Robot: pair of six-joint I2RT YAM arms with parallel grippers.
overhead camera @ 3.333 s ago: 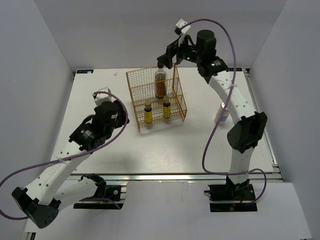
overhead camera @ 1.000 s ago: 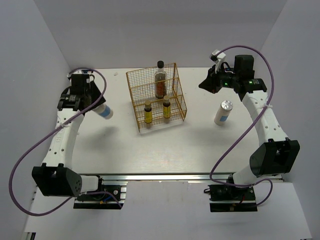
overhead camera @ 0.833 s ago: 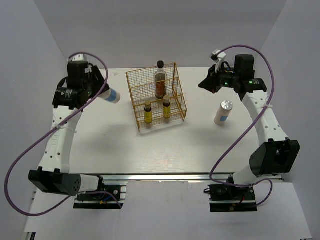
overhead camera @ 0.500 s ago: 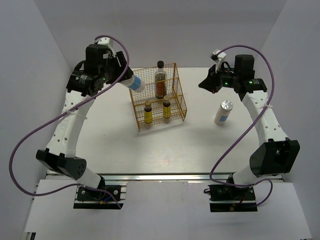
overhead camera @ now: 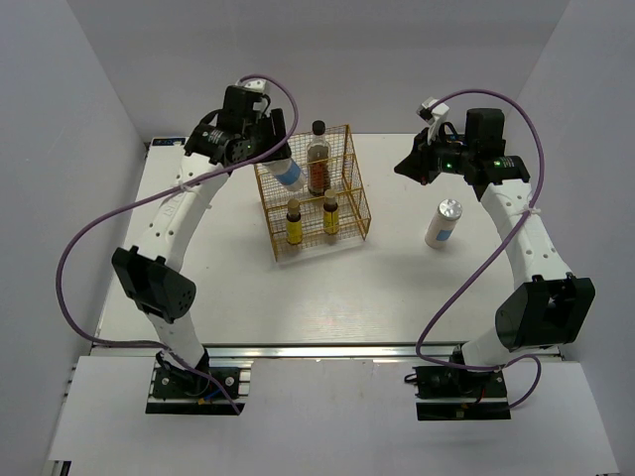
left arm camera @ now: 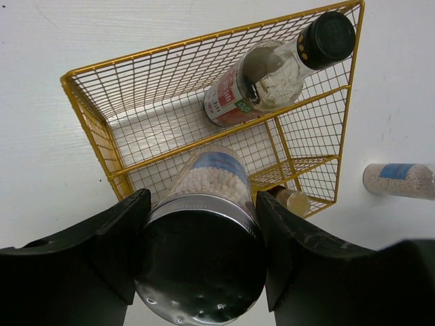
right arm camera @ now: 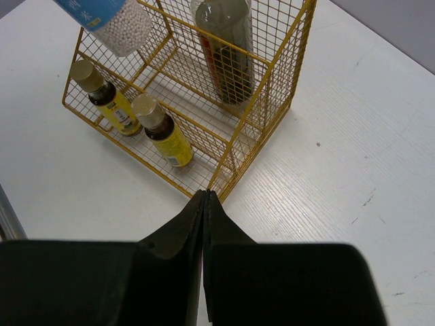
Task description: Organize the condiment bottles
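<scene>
My left gripper [overhead camera: 270, 151] [left arm camera: 200, 207] is shut on a white bottle [overhead camera: 288, 174] [left arm camera: 212, 178] with a blue label and a grey lid. It holds the bottle tilted over the back left part of the gold wire rack [overhead camera: 349, 213] [left arm camera: 88, 102]. A tall dark bottle [overhead camera: 317, 159] [left arm camera: 272, 75] stands in the rack's back. Two small amber bottles [overhead camera: 294, 223] [overhead camera: 330, 214] stand in its front row. A second white bottle [overhead camera: 444, 223] [left arm camera: 401, 180] stands on the table to the right. My right gripper [overhead camera: 407, 167] [right arm camera: 205, 193] hovers right of the rack, shut and empty.
The white table [overhead camera: 327, 297] is walled by pale panels on the left, back and right. The rack's wire walls [right arm camera: 272, 95] rise around the bottles inside it. The right arm's cable loops above the table's right side.
My left arm has swung from the table's left side to above the rack, carrying the white bottle. The right arm has moved down and farther right.
</scene>
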